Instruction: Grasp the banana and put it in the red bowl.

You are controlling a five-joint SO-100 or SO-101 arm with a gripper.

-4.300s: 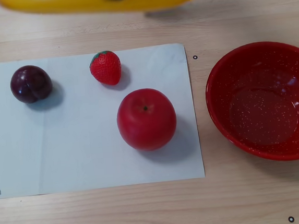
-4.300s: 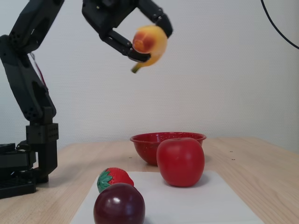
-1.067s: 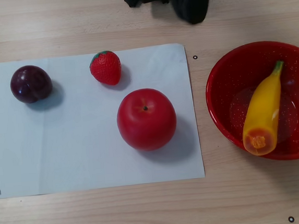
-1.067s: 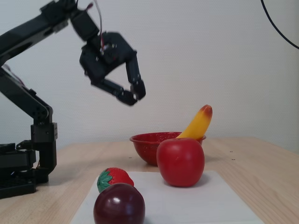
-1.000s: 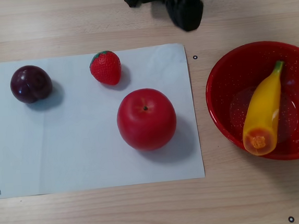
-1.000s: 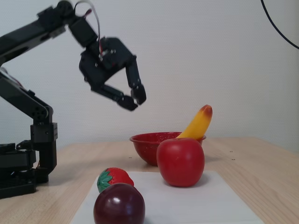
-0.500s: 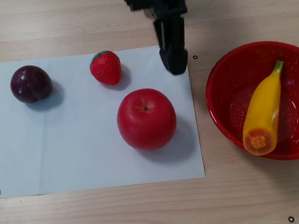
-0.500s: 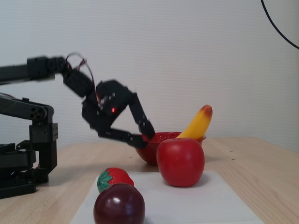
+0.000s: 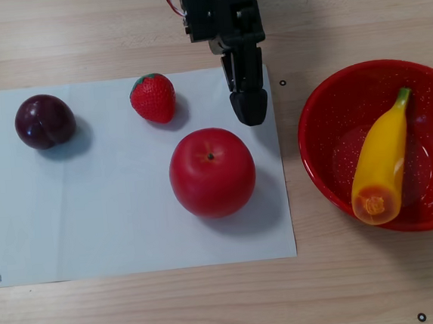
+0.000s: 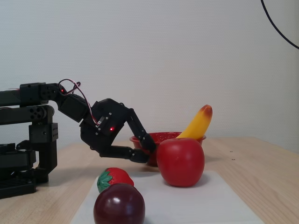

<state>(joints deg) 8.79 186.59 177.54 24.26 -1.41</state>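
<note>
The yellow banana (image 9: 383, 155) lies in the red bowl (image 9: 310, 135) at the right of the other view, its orange-brown end resting on the near rim and its stem tip pointing to the far side. In the fixed view the banana (image 10: 198, 122) sticks up out of the bowl (image 10: 163, 136) behind the apple. My gripper (image 9: 250, 112) is black, low over the far right part of the white sheet, left of the bowl and just beyond the apple. Its fingertips meet and hold nothing; it also shows in the fixed view (image 10: 145, 153).
A white paper sheet (image 9: 92, 218) carries a red apple (image 9: 211, 171), a strawberry (image 9: 153, 98) and a dark plum (image 9: 44, 121). In the fixed view the apple (image 10: 180, 161) stands right of my gripper. The arm's base (image 10: 28, 140) is at the left.
</note>
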